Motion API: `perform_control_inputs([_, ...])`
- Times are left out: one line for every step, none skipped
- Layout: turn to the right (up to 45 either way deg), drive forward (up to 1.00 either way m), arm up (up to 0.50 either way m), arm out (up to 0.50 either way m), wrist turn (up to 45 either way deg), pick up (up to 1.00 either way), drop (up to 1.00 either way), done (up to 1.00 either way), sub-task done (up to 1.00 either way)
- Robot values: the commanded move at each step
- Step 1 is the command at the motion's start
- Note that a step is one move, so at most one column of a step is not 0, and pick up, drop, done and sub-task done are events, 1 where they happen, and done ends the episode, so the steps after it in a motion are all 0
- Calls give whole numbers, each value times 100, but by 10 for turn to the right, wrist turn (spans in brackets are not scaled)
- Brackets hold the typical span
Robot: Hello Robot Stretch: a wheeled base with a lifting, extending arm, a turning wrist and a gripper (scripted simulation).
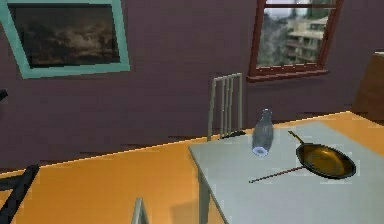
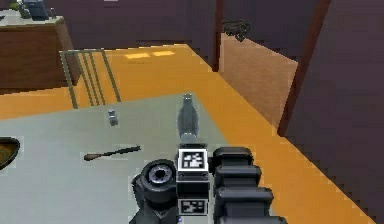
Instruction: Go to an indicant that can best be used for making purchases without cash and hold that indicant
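A pale grey table (image 1: pixel 230 165) stands at the forward view's lower right. On it are a clear bottle (image 1: pixel 262 133), a brass frying pan (image 1: pixel 328 160) and a thin dark utensil (image 1: pixel 275 175). In the arm side view the same table (image 2: pixel 60 180) carries the bottle (image 2: pixel 187 118), a small shaker (image 2: pixel 113 118) and the dark utensil (image 2: pixel 110 153). My arm rises at the bottom edge with its white marker squares (image 2: pixel 192 160). Left of them, over the tabletop, sits the gripper (image 2: pixel 152 190). I cannot tell whether it holds anything.
A grey slatted chair (image 1: pixel 226 103) stands behind the table, and shows again (image 2: pixel 90 72) in the arm side view. A teal-framed painting (image 1: pixel 70 35) and a window (image 1: pixel 295 35) hang on the purple wall. A wooden cabinet (image 2: pixel 30 50) and a doorway (image 2: pixel 255 85) lie beyond the orange floor.
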Motion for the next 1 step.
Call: perform_control_inputs([0, 0, 0, 0, 450, 0, 0, 0, 0])
